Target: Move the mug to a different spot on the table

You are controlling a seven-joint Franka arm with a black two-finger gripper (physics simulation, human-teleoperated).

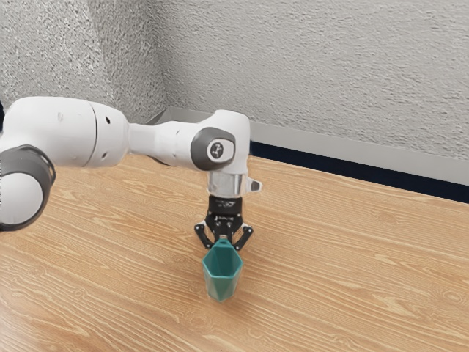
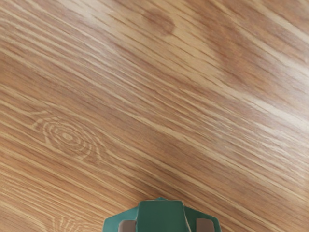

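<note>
Roughly mid-desk (image 1: 352,249), the teal mug (image 1: 222,275) sat upright: faceted sides tapering downward, open rim on top. The gripper (image 1: 223,248) hung straight above, fingers (image 1: 233,240) on either side of the handle, tips hidden behind the mug. In the wrist view the mug (image 2: 161,217) was cut off; its contact with the desk was unclear.

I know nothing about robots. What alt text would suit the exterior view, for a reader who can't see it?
A white robot arm reaches from the view's left over a wooden table, its black gripper at the handle of a teal mug. A grey textured wall stands behind.
</note>
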